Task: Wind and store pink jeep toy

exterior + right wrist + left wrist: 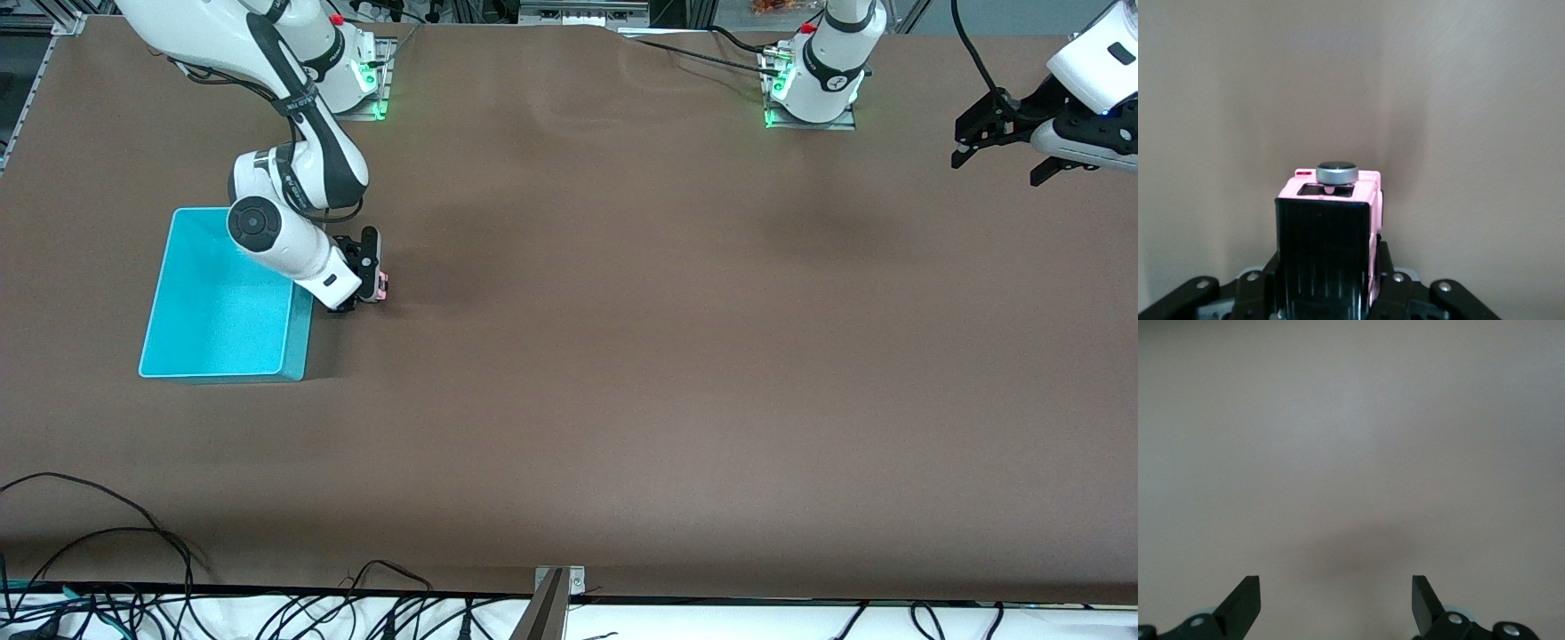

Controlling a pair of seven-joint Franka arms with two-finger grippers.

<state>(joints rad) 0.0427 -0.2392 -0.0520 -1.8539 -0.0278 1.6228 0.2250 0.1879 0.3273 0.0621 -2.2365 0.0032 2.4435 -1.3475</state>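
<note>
The right tool (380,289) is clamped on the pink jeep toy (1361,197), low on the counter (622,356) just beside the turquoise bin (222,364). To wind well, keep the wheels pressed down and drag it straight. The left tool (1000,151) waits, jaws wide, over its end.

A brown table (622,356) fills the scene — black cables (133,596) trail along its white near edge.

Right arm: bent down low; right hand (378,289) clamped, fingers closed
Left arm: waits raised; left hand (1000,160) fingers (1245,603) spread wide, holding nothing
</note>
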